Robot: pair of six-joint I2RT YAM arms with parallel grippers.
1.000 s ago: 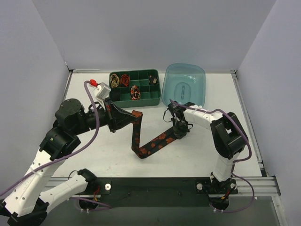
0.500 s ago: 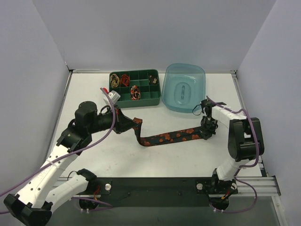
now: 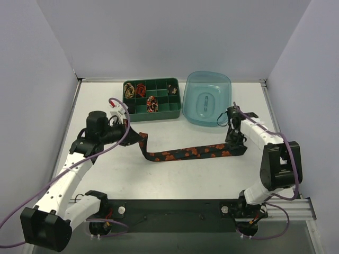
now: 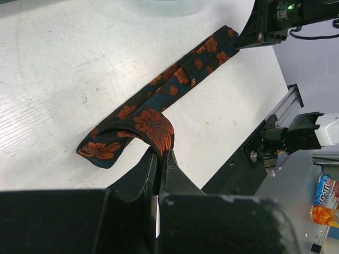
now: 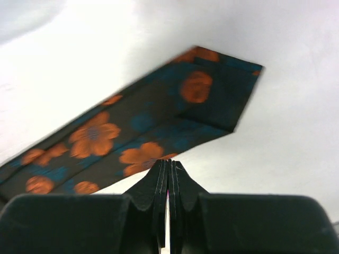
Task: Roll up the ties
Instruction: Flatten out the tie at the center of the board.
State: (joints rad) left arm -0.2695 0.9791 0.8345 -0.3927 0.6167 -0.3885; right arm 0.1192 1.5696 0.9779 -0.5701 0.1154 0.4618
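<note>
Now I'm stretching the floral tie flat, fold gone. Left gripper is pinching one end and right gripper is closed above the tie near the other, readying rolling.

Near-black tie, splashed with orange-red flowers and teal patches. Behind it, deep green tray with a gold-black coil and a red coil. Translucent pale-blue tub. White table. White-and-black left arm and right arm.

Robotics lab: grey-walled test cell, white table, aluminium rail.
</note>
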